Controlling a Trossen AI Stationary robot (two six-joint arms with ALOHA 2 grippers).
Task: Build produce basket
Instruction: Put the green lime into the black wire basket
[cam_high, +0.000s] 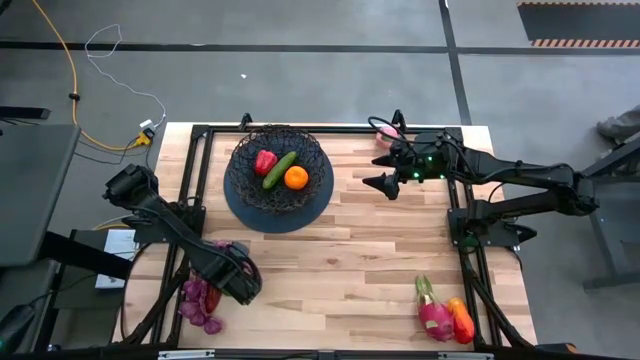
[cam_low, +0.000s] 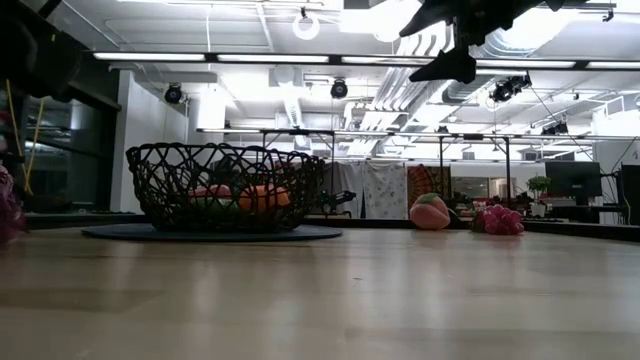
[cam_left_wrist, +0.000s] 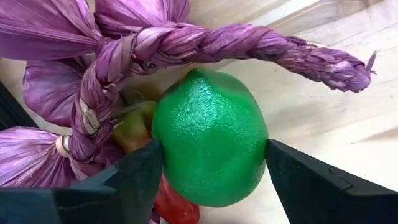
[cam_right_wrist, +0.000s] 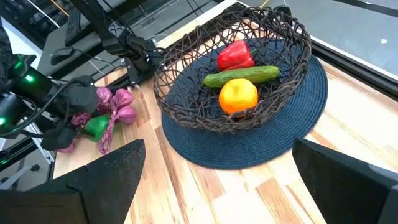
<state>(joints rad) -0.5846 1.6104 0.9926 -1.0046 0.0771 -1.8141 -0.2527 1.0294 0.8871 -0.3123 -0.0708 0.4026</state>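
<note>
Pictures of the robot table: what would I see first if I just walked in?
Probably the big black wire basket at the table's far side, on a dark round mat, with a red pepper, a cucumber and an orange inside. Next, the left gripper at the near left corner, closed on a bright green lime beside purple braided garlic.

A grey floor (cam_high: 330, 25) is seen around the wooden table (cam_high: 340, 270), crossed by dark lines. A yellow cable (cam_high: 60, 70) is laid on it. Long ceiling lights (cam_low: 160, 57) are switched on, and white pipes (cam_low: 290, 100) are hung overhead.
</note>
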